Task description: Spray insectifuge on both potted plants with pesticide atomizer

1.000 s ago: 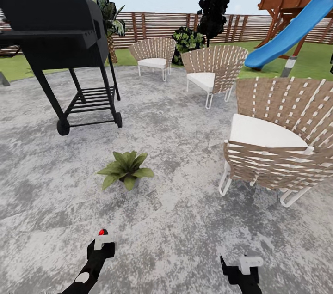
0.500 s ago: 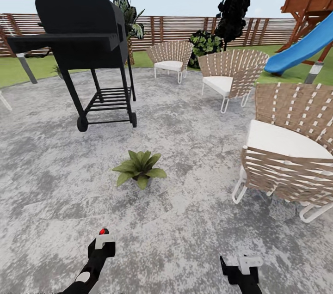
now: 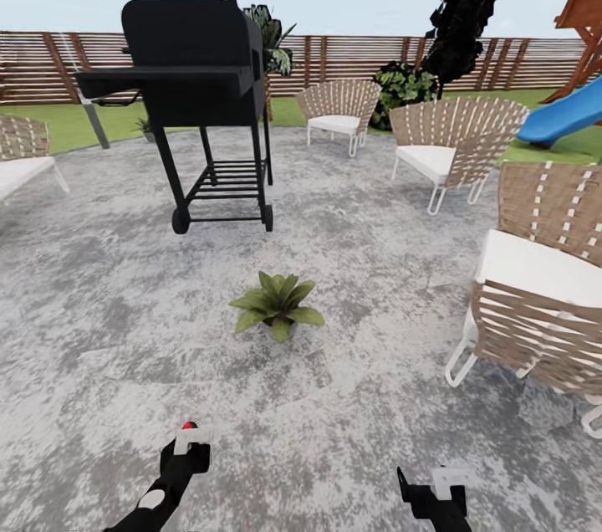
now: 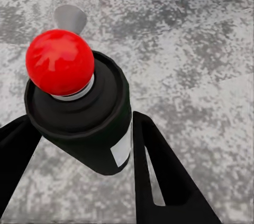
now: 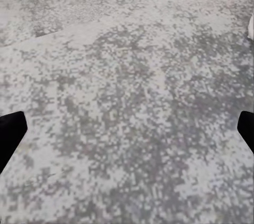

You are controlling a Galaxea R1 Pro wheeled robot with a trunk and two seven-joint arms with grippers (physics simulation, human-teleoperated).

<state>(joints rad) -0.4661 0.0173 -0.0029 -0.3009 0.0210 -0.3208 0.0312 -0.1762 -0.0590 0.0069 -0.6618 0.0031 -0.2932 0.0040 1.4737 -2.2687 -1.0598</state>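
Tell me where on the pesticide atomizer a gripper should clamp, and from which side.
Clamp the pesticide atomizer on its dark round body, below the shoulder, coming from the side with one finger on each opposite wall. The body is a straight cylinder, and the red ball top probably needs to stay free for spraying. The left gripper holds it just so.

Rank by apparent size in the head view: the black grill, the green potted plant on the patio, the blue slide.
1. Black metal grill, clearly largest.
2. Low green potted plant and blue plastic slide: similar in apparent size; the slide is far and cut off, so unranked.
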